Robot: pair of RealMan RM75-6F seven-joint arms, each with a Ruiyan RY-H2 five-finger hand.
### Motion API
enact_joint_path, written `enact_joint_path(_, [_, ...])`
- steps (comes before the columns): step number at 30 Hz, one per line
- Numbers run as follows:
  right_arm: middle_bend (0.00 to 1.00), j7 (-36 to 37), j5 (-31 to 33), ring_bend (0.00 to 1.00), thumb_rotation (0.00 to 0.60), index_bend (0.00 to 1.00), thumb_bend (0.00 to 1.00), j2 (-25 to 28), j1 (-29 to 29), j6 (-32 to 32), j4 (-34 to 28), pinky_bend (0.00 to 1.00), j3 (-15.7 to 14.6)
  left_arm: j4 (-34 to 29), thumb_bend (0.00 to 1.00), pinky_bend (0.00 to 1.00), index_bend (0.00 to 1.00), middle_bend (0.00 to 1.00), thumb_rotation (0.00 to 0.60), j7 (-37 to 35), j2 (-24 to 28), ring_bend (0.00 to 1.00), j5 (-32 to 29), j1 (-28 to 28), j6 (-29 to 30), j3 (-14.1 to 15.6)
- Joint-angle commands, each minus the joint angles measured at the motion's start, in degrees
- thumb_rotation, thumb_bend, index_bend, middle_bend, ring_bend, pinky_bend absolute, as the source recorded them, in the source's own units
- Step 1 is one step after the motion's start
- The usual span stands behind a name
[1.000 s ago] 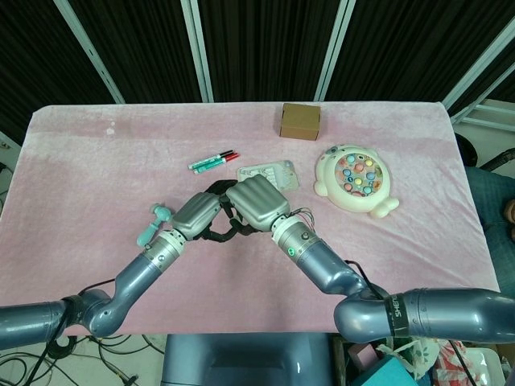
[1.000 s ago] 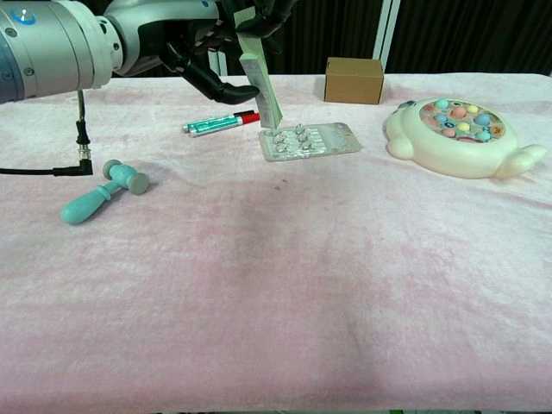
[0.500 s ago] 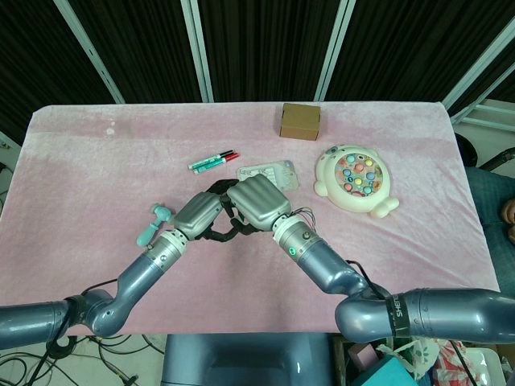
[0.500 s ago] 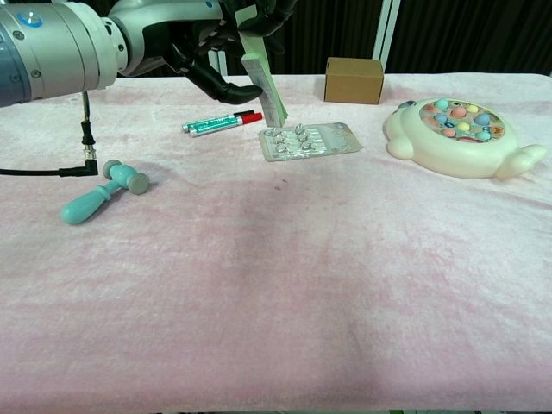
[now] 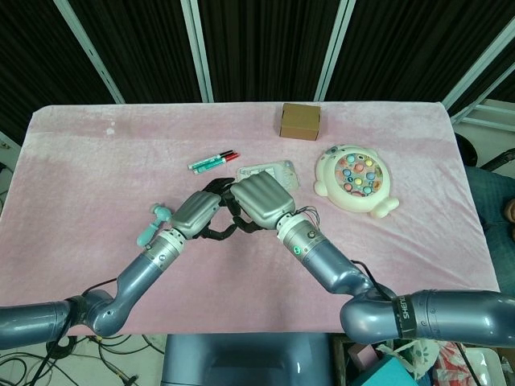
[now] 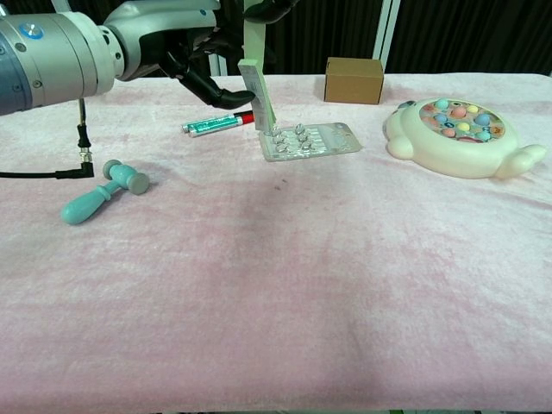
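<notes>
Above the table's [image 5: 96, 161] middle, both hands meet over a slim box [image 6: 256, 90], which hangs tilted, its lower end just above the blister pack [image 6: 309, 141]. The right hand [image 5: 257, 201] grasps the box from above; the left hand [image 5: 201, 214] curls its dark fingers [image 6: 203, 82] beside it, though whether they touch cannot be told. Two markers [image 6: 217, 124] lie just left of the pack, a toy hammer [image 6: 102, 194] nearer, and a fishing toy [image 6: 457, 138] and carton [image 6: 354, 79] to the right.
</notes>
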Motion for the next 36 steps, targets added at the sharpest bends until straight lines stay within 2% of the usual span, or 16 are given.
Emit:
enact_joint_path(1, [0.78,0.38,-0.16,0.91,0.600,0.81,0.63,0.98,-0.53,0.08,-0.32,0.96,0.10,1.02,0.46,0.00,0.61,0.14,0.600,0.39,-0.18,0.00,0.07,0.18,0.00,0.50])
enact_joint_path(9, [0.78,1.83,-0.79,0.91,0.600,0.81,0.63,4.23,-2.74,0.05,-0.72,0.96,-0.17,5.56,0.46,0.00,0.61,0.14,0.600,2.03,0.47,0.00,-0.82,1.88,0.19,2.94])
enact_joint_path(14, [0.78,2.86,-1.51,0.91,0.600,0.81,0.63,6.12,-4.10,-0.56,-0.52,0.96,-0.31,8.68,0.46,0.00,0.62,0.14,0.600,0.45,0.66,0.00,-1.73,2.71,-0.74,3.18])
enact_joint_path(19, [0.78,2.45,-1.94,0.91,0.600,0.81,0.63,6.80,-4.99,-1.59,0.03,0.96,-1.80,9.75,0.46,0.00,0.61,0.14,0.600,-1.25,0.63,0.00,-0.18,2.97,-2.00,3.62])
enact_joint_path(24, [0.78,1.25,-3.35,0.91,0.600,0.81,0.63,4.69,-6.50,-2.64,1.01,0.96,-5.51,9.71,0.46,0.00,0.61,0.14,0.600,0.70,0.96,0.00,3.51,2.92,-2.11,5.51])
enact_joint_path(30, [0.78,0.17,-5.31,0.91,0.600,0.81,0.63,-1.75,-7.85,-3.21,4.69,0.96,-9.25,9.81,0.46,0.00,0.61,0.14,0.600,1.17,-0.35,0.00,4.99,2.49,-3.32,6.29])
enact_joint_path(32, [0.78,-0.59,-5.45,0.91,0.600,0.81,0.63,-3.31,-7.85,-3.21,5.69,0.96,-10.08,9.37,0.46,0.00,0.61,0.14,0.600,0.23,-0.41,0.00,3.78,2.12,-5.24,6.15])
enact_joint_path(36, [0.78,-1.95,-4.61,0.91,0.600,0.81,0.63,-6.36,-7.75,-3.32,7.98,0.96,-11.53,7.67,0.46,0.00,0.61,0.13,0.600,-2.18,1.60,0.00,-3.02,-0.01,-13.75,5.49])
